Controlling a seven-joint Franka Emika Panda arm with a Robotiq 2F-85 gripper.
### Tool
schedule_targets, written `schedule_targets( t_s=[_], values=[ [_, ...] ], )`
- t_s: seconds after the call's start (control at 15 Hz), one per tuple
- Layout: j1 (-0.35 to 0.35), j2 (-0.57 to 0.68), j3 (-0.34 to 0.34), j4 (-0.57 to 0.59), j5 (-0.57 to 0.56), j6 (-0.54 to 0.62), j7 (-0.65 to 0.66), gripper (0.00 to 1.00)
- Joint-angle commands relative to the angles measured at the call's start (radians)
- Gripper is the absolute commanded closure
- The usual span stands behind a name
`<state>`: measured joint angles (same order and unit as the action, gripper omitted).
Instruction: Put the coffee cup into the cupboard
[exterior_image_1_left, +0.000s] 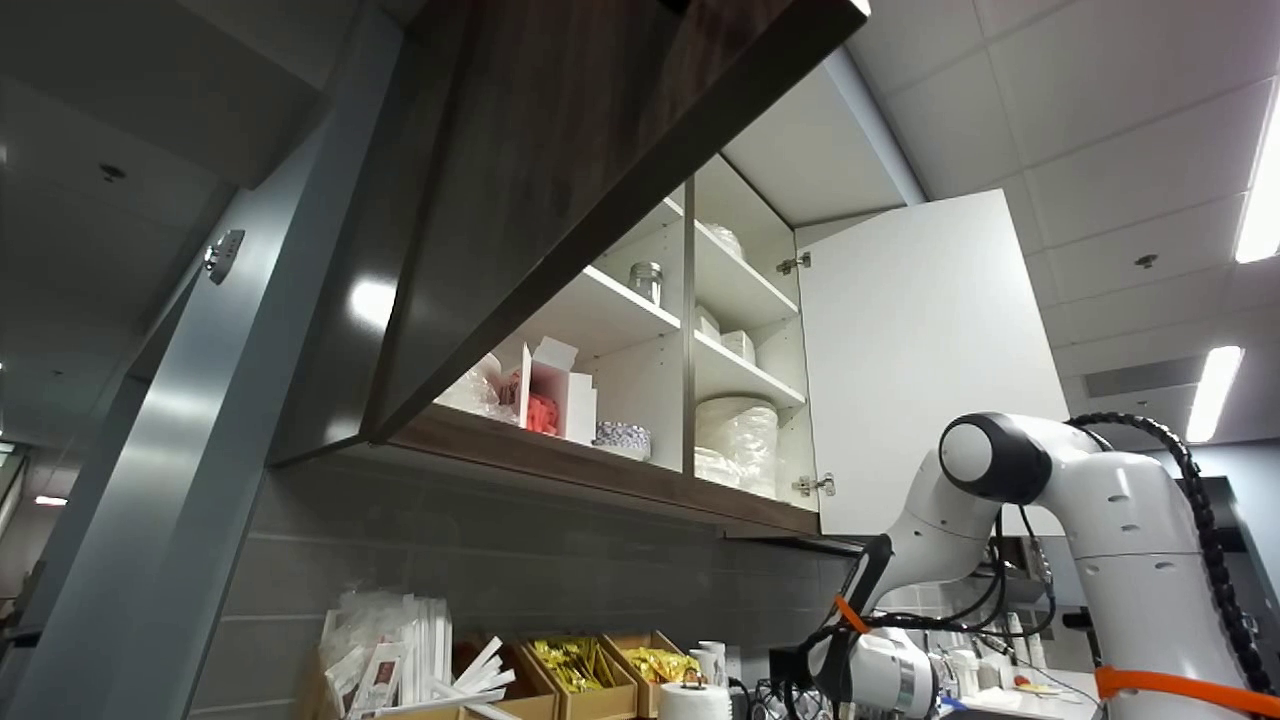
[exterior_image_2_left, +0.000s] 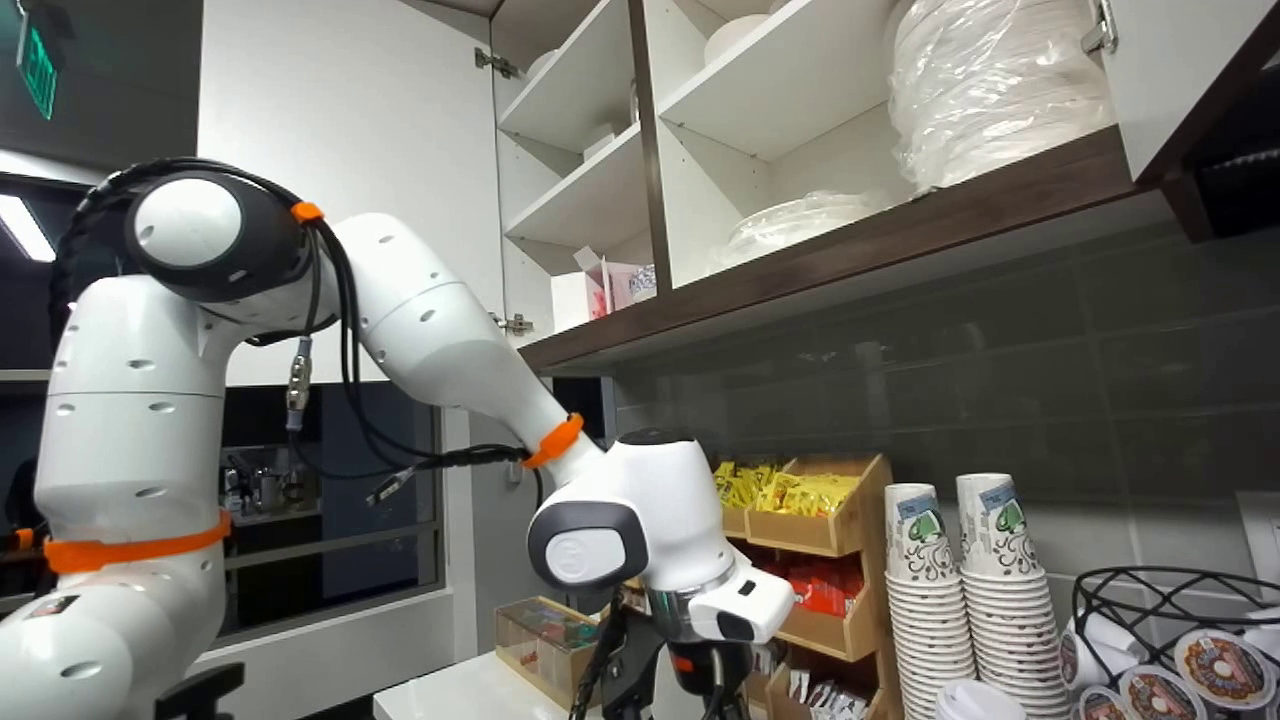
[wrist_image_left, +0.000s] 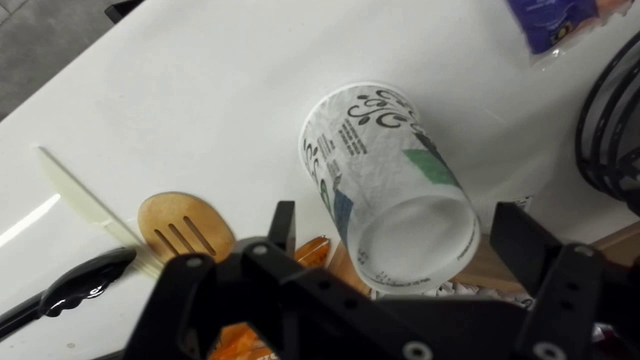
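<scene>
In both exterior views the cupboard (exterior_image_1_left: 600, 475) hangs high, and at least two of its doors (exterior_image_1_left: 920, 370) stand open. Near it is one white robot arm (exterior_image_2_left: 440, 330). In an exterior view there are two stacks of paper cups (exterior_image_2_left: 930, 630), printed with dark swirls and a blue and green mark. The hand (wrist_image_left: 392, 225) has its two fingers (wrist_image_left: 515, 240) spread, one at each side of a single coffee cup (wrist_image_left: 385, 175), with a gap to both. This cup stands upside down on the white counter (wrist_image_left: 200, 125); its lines of text are too small to read. Nearby lie one slotted wooden spoon (wrist_image_left: 210, 225) and one pale knife (wrist_image_left: 97, 214). At least three coffee pods (exterior_image_2_left: 1225, 668) show picture lids, also with unreadable letters.
</scene>
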<state>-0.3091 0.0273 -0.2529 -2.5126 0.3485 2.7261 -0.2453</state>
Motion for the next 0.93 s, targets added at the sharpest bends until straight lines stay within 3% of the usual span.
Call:
schedule_targets(
  t_s=[0.0, 0.4, 0.87],
  values=[
    [0.004, -0.017, 0.016, -0.041, 0.140, 0.051, -0.124, 0.00],
    [0.010, -0.001, 0.037, -0.048, 0.249, 0.089, -0.245, 0.00],
    [0.009, 0.025, 0.048, -0.050, 0.273, 0.146, -0.312, 0.00]
  ],
)
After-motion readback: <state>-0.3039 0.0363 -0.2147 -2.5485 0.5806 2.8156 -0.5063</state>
